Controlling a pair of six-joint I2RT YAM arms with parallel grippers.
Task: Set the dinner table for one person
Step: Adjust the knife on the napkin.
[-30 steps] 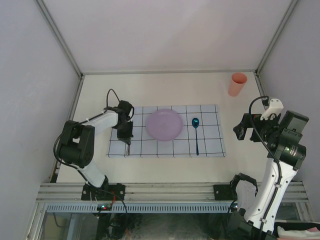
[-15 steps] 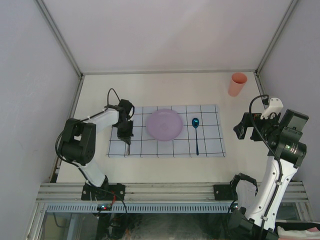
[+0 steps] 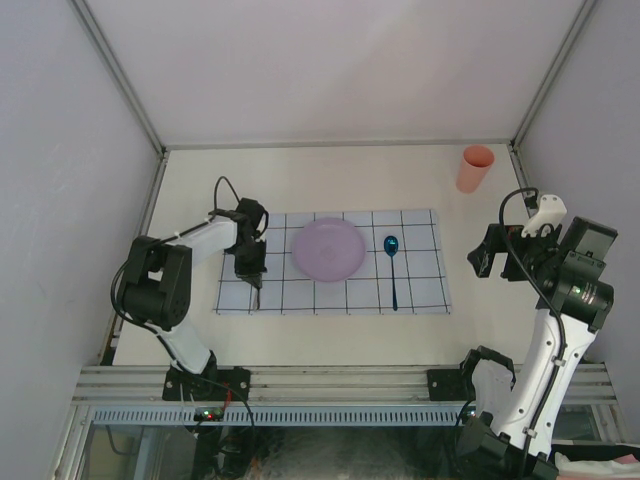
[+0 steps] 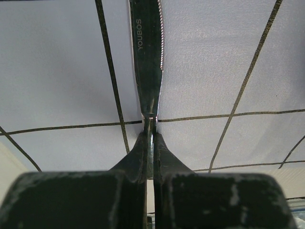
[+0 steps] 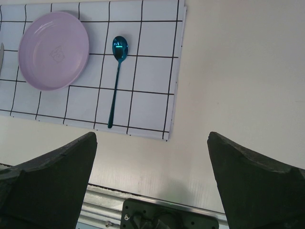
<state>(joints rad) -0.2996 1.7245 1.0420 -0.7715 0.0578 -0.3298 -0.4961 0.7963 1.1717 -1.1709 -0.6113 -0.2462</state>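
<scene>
Jaws of the left gripper (image 4: 150,139) pinch a knife (image 4: 147,57) stamped YOUBOS, blade over the grid cloth (image 4: 57,71); right gripper (image 5: 151,143) gapes wide, empty, dinner table (image 5: 228,71) underneath.

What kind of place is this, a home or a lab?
Probably a robot lab cell, not a home: white panels and aluminium rails box in the table, and a left arm and right arm are bolted at its near edge.

1. Left arm (image 3: 200,242): extended forward, wrist pitched down; left jaws clamped tight on a knife (image 4: 147,62).
2. Right arm (image 3: 555,300): raised, elbow folded; right jaws spread wide, holding nothing.
</scene>
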